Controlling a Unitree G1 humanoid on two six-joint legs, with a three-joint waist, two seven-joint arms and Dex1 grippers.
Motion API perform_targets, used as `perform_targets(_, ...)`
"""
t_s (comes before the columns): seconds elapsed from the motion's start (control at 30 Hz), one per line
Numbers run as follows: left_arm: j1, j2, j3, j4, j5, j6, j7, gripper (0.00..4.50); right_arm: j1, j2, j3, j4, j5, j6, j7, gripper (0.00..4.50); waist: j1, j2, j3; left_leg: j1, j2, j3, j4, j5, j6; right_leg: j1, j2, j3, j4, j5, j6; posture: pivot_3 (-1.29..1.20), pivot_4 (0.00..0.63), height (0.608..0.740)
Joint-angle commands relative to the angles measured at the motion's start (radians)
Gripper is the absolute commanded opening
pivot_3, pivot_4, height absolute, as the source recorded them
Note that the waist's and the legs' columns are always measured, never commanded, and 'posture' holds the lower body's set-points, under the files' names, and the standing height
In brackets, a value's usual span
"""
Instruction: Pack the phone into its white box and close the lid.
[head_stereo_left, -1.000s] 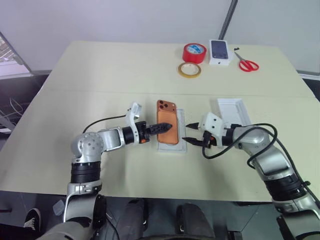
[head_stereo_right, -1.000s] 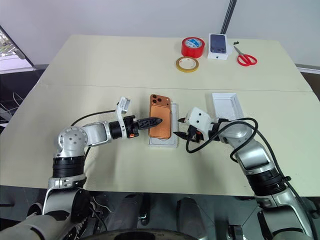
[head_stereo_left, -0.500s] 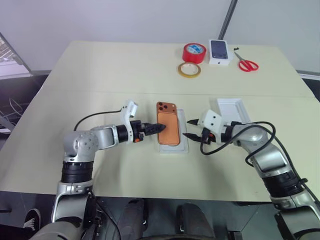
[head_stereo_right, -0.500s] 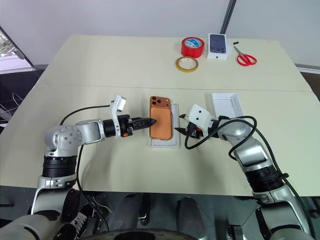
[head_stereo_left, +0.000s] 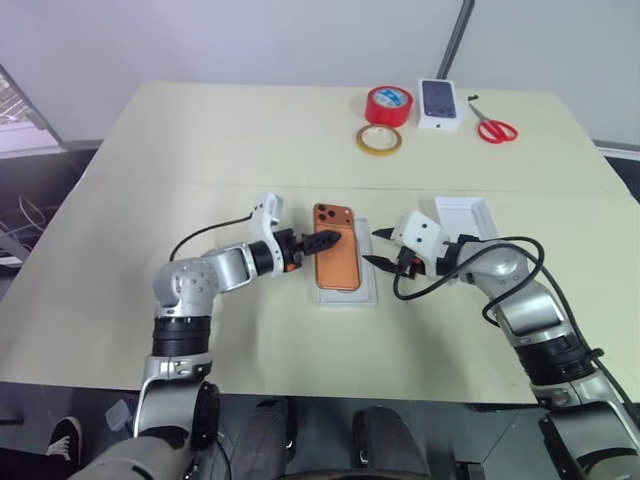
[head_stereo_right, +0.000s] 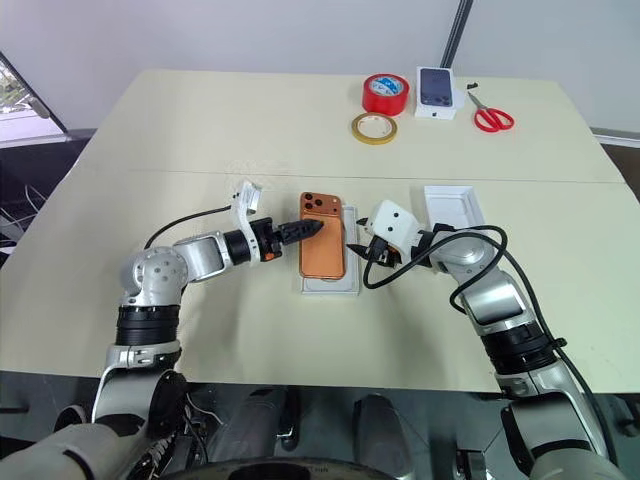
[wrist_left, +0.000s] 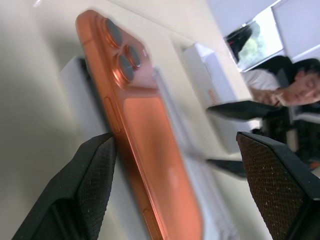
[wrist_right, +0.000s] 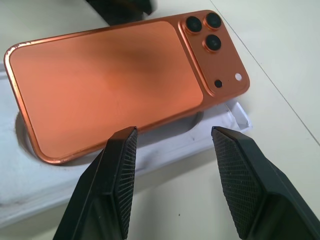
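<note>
- Left gripper (head_stereo_left: 325, 241) w/ fingers apart, tips over the phone's left long edge near the camera-bump end; wrist view shows one finger (wrist_left: 85, 192) hard against that edge, the other out past the far side, nothing clamped
- Phone (head_stereo_left: 337, 259) lies back-up, askew on the white box (head_stereo_left: 367, 291), not seated: its left edge overhangs the tray wall, tray's right strip bare. Long axis runs away from robot, bump at far end
- Right gripper (head_stereo_left: 378, 249) just beside the tray's right wall, jaws apart & empty, pointing across at the phone's right long edge
- Lid (head_stereo_left: 466, 220) sits right of that, open side up, near right forearm
- Judgement: both arms flank the long edges; phone needs nudging rightward, so left is better placed to push
</note>
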Motion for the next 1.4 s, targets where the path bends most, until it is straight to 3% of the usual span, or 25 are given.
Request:
perform_targets(0.03, -0.004, -0.014, -0.025, -0.036, -0.007, -0.026, -0.027, 3.92, -0.006, 0.002, -0.013, -0.011, -0.001, -0.023, -0.008, 2.5, 0.0, 0.0, 0.0, 0.0, 0.0, 0.0, 0.0, 0.0, -0.001, 0.0, 0.0, 0.0, 0.0, 0.0, 0.0, 0.0, 0.15, 0.728)
perform_targets(0.1, -0.023, -0.038, 0.015, -0.045, -0.06, 0.01, -0.012, 3.92, -0.005, 0.002, -0.016, -0.012, -0.002, -0.022, -0.011, 2.5, 0.001, 0.0, 0.0, 0.0, 0.0, 0.0, 0.0, 0.001, -0.001, 0.0, 0.0, 0.0, 0.0, 0.0, 0.0, 0.0, 0.15, 0.728)
perform_targets(0.37, 0.027, 0.012, -0.07, -0.113, -0.057, 0.07, -0.064, 3.92, 0.006, -0.008, -0.026, -0.008, -0.008, -0.025, -0.019, 2.5, -0.001, 0.0, 0.0, 0.0, 0.0, 0.0, 0.0, 0.001, -0.001, 0.0, 0.001, 0.0, 0.0, 0.0, 0.0, 0.0, 0.15, 0.728)
perform_targets(0.7, 0.04, 0.038, -0.039, -0.144, -0.059, 0.086, -0.053, 3.92, -0.006, -0.044, -0.055, 0.037, -0.002, -0.028, -0.022, 2.5, -0.001, 0.0, 0.0, 0.0, 0.0, 0.0, 0.0, 0.001, -0.001, 0.0, 0.001, 0.0, 0.0, 0.0, 0.0, 0.0, 0.15, 0.728)
perform_targets(0.9, 0.021, -0.026, 0.012, -0.052, -0.069, 0.106, 0.014, 3.92, -0.018, -0.013, -0.038, 0.035, -0.011, -0.026, -0.033, 2.5, 0.0, 0.0, 0.0, 0.0, 0.0, 0.0, 0.0, 0.001, -0.001, 0.0, 0.001, 0.0, 0.0, 0.0, 0.0, 0.0, 0.15, 0.728)
perform_targets(1.03, 0.016, -0.033, 0.008, -0.05, -0.057, 0.127, 0.023, 2.67, -0.016, -0.016, -0.04, 0.035, -0.014, -0.028, -0.029, 2.5, 0.002, 0.0, 0.0, 0.0, 0.0, 0.0, 0.001, 0.001, -0.001, 0.001, 0.001, 0.0, 0.0, 0.0, 0.0, 0.0, 0.15, 0.728)
perform_targets(1.4, -0.006, -0.023, 0.022, -0.016, -0.066, 0.182, 0.032, 2.67, -0.005, -0.009, -0.04, 0.021, -0.019, -0.028, -0.039, 2.5, 0.0, 0.0, 0.0, 0.0, 0.0, 0.0, 0.001, 0.001, -0.002, 0.001, 0.001, 0.0, 0.001, 0.0, 0.0, 0.0, 0.15, 0.728)
